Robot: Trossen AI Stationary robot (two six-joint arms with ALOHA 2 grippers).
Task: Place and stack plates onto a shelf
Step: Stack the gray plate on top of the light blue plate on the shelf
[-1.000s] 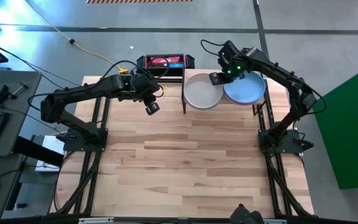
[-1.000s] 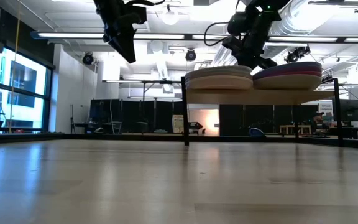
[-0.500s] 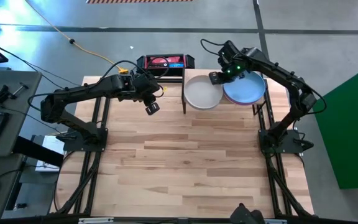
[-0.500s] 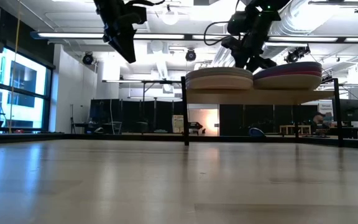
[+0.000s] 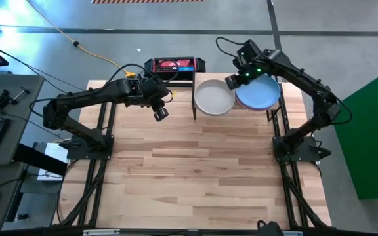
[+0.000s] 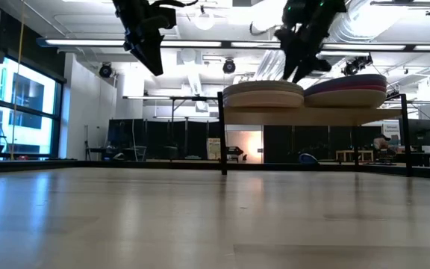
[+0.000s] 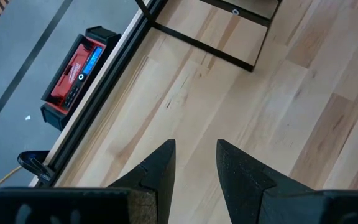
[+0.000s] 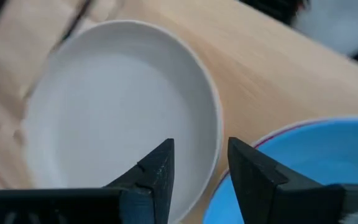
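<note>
**Q:** What is your right gripper [image 5: 231, 81] doing?

**A:** It hangs above the shelf [image 5: 202, 82], over the seam where the two plate stacks meet. In its wrist view your fingers [image 8: 160, 167] stand a little apart with nothing between them, so the claw is released and empty. Below them you see the rim of the beige plate [image 8: 114, 112] on one side and the blue plate [image 8: 303, 168] on the other.

**Q:** And where do the plates sit?

**A:** Both stacks rest on the shelf at the far edge of the table [image 5: 195, 170]. From above, the beige plate [image 5: 214, 97] tops the left stack and the blue plate [image 5: 260, 93] tops the right one, their rims touching or nearly so. From table height you see each stack as several plates deep, the left stack [image 6: 263, 95] pale, the right stack [image 6: 347, 89] with purple and pink edges showing. The shelf board [image 6: 312, 116] stands clear of the table on thin black legs.

**Q:** Your left gripper [image 5: 161, 113]?

**A:** It waits in the air over the far left of the table, well apart from the shelf. Its fingers [image 7: 160, 168] are slightly parted and hold nothing; bare wood lies beneath. A red and black box [image 5: 174, 65] sits on the floor beyond the table's far edge.
</note>
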